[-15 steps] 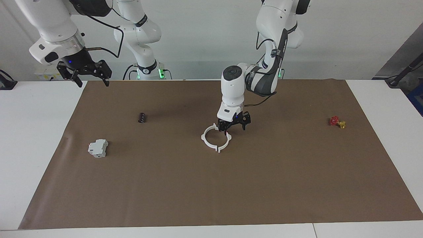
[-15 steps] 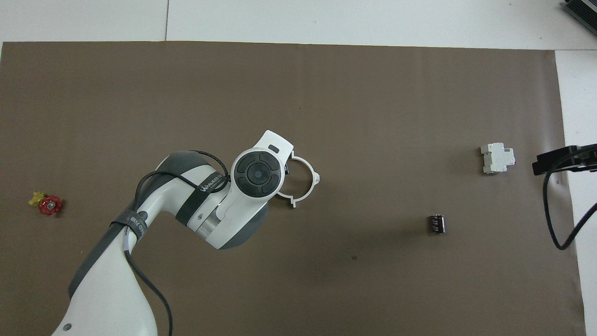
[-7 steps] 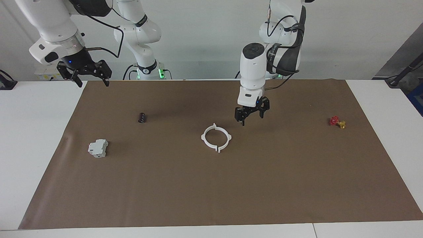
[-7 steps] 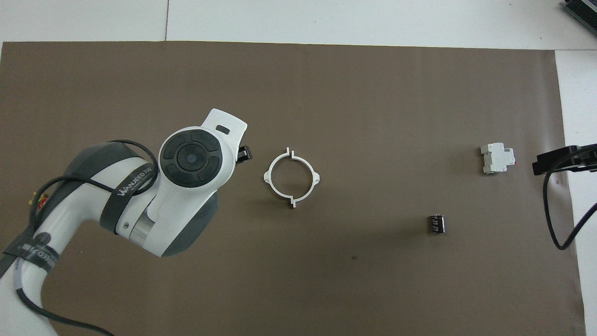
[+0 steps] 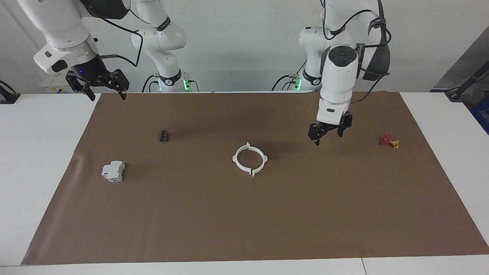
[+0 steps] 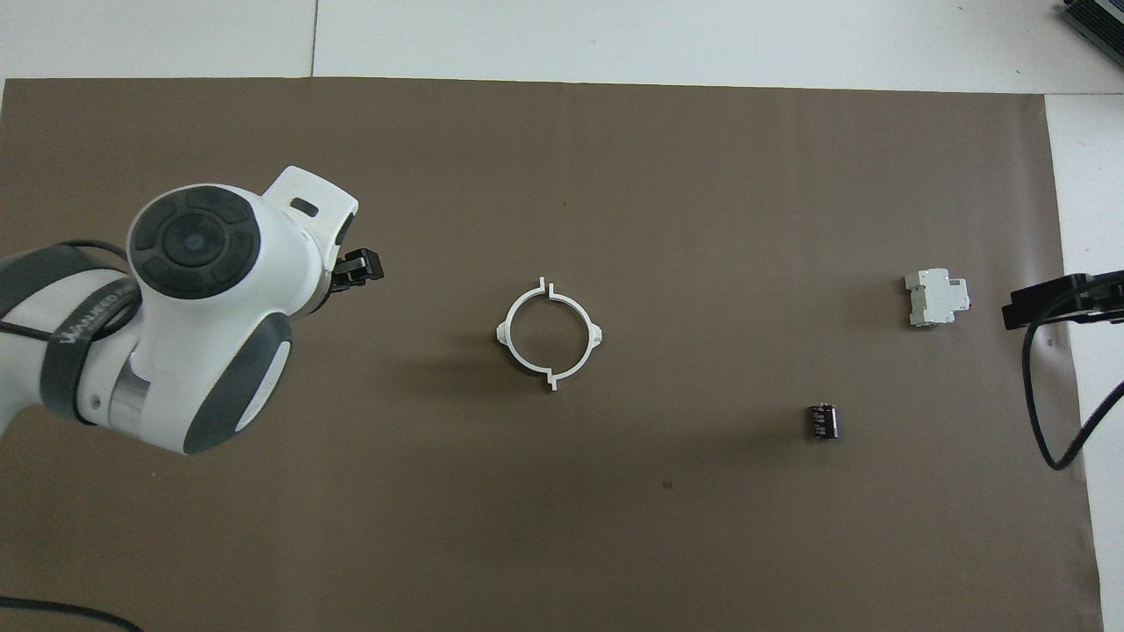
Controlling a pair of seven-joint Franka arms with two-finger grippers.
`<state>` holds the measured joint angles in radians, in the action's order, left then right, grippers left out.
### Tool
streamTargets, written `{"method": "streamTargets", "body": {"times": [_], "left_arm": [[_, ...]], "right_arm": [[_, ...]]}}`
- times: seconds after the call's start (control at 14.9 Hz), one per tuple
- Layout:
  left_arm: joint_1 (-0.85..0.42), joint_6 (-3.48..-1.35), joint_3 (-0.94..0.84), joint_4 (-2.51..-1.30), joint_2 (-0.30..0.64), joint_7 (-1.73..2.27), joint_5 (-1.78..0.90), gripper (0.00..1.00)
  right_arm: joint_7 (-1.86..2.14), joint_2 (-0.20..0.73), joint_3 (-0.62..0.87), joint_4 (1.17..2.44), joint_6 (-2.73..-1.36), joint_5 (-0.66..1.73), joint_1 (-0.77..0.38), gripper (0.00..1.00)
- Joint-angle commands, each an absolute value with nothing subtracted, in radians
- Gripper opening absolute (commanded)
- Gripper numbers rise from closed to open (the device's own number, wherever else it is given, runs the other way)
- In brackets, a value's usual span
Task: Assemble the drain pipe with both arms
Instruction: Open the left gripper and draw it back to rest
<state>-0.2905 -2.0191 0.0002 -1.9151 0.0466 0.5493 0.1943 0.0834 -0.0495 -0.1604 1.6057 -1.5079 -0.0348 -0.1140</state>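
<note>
The two thin white plastic semicircular arcs of the drain pipe (image 5: 249, 159) lie flat on the brown paper mat (image 5: 244, 214) near the middle of the table, their end tabs meeting so that a closed ring is formed. The left gripper (image 5: 327, 134) is held in the air over bare mat between the ring and a small red and yellow valve (image 5: 390, 141) at the left arm's end; its fingers are spread apart and nothing is held. The right gripper (image 5: 102, 88) is parked over the mat's edge at the right arm's end, jaws likewise apart and empty; that arm waits. A grey-white boxy block (image 5: 113, 171) and a small black cylinder (image 5: 164, 135) lie untouched toward the right arm's end. The assembly is judged done, so the step in hand is taken to be a retreat. It is best done by keeping both grippers high and well clear of the ring, so the joined tabs are not knocked apart.
</note>
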Motion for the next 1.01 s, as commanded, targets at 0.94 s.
{"method": "streamTargets", "body": {"times": [0.94], "left_arm": [[-0.003,-1.882,-0.017,-1.927,-0.050,0.018,0.002,1.00]], "right_arm": [[0.091,-0.071,-0.158,1.628,-1.511,-0.038,-0.118,1.00]]}}
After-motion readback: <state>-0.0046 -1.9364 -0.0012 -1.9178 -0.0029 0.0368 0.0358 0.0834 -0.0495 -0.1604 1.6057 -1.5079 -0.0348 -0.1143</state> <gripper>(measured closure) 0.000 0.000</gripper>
